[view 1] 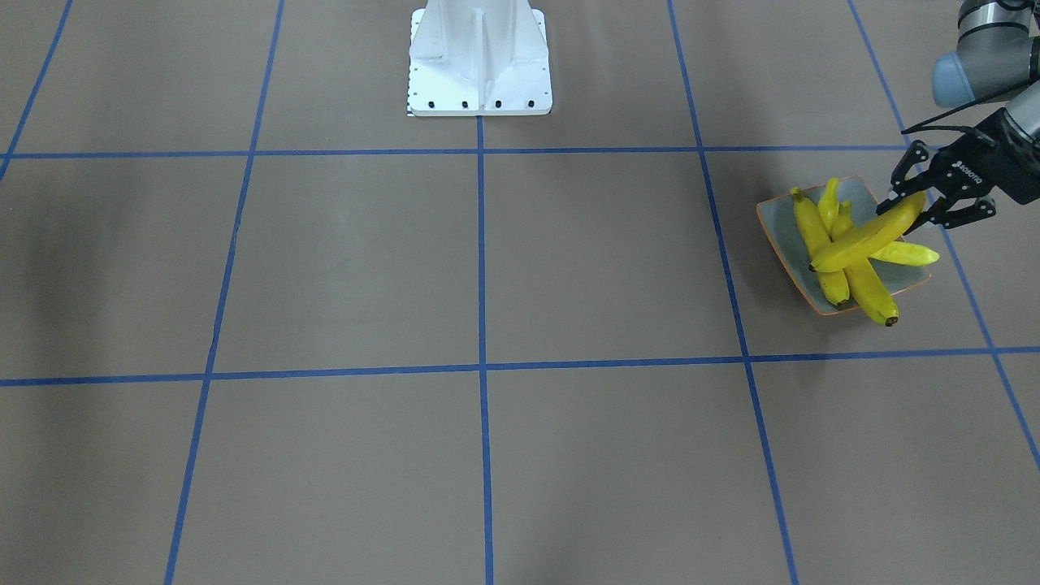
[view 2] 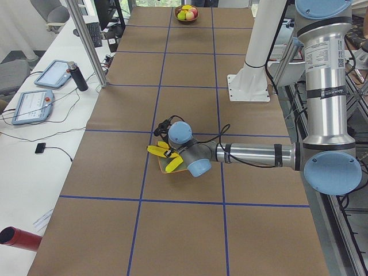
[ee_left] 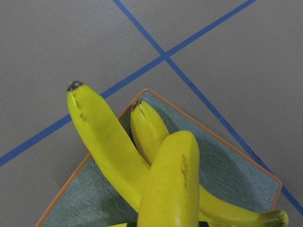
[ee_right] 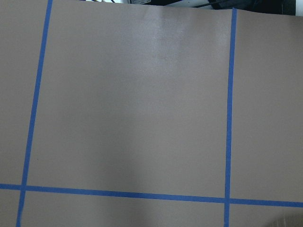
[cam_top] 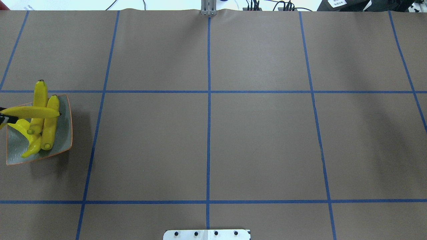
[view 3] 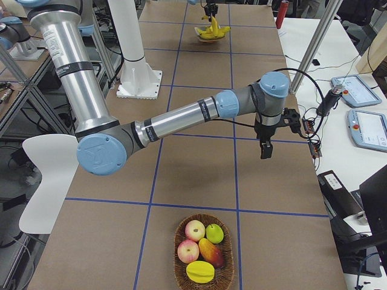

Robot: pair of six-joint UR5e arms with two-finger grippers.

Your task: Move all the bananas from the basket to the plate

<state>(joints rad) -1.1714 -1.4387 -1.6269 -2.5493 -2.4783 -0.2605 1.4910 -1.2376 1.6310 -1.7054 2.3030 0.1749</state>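
Brown blue-gridded table (view 1: 601, 260); left gripper (view 1: 915, 206), label probably ROBOTIQ, jaws tight around top banana (view 1: 865, 241) above plate (view 1: 778, 227); right gripper's (view 3: 266, 147) unclear.

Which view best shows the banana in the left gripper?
Exterior front-facing: the whole bright yellow curved banana shows, one end in the left gripper. Overhead crops the gripper; left wrist sees only part; side views show it tiny.

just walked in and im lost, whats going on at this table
The left claw grips one end of a banana lying across three more bananas on the plate. The basket at the table's other end holds only other fruit, so this looks like the last one. The right claw hangs over the basket's half of the table.
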